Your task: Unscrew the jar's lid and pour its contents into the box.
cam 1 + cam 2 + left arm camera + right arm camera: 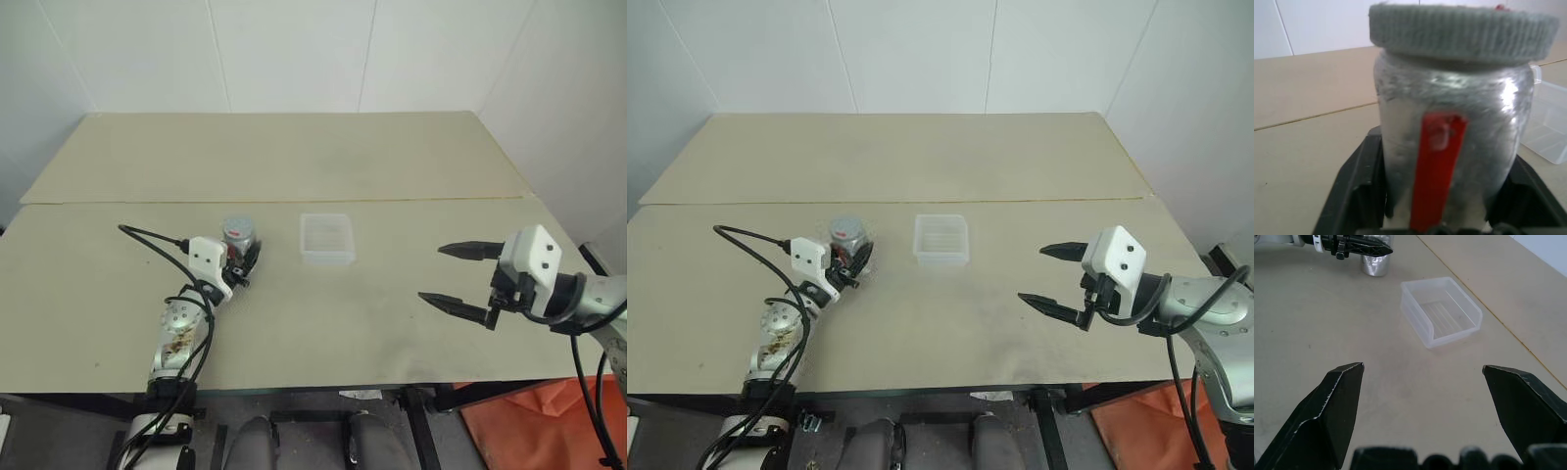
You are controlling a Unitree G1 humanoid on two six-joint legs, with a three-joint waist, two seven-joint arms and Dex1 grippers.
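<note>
The left pincer (245,262) covers the jar's (238,235) lower body in the head views. In the left wrist view the jar's base is cut off, and its contents are hidden behind the blurred silvery wall and lid (1462,30).

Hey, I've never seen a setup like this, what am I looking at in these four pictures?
A two-armed robot stands at a beige table. Two pictures come from cameras in its head, looking down; the other two come from a camera on each wrist. Its left hand is shut on a small jar, whose grey lid is on. Its right hand hangs open above the table, holding nothing. Between the two hands sits a clear plastic box, which looks empty.
</note>
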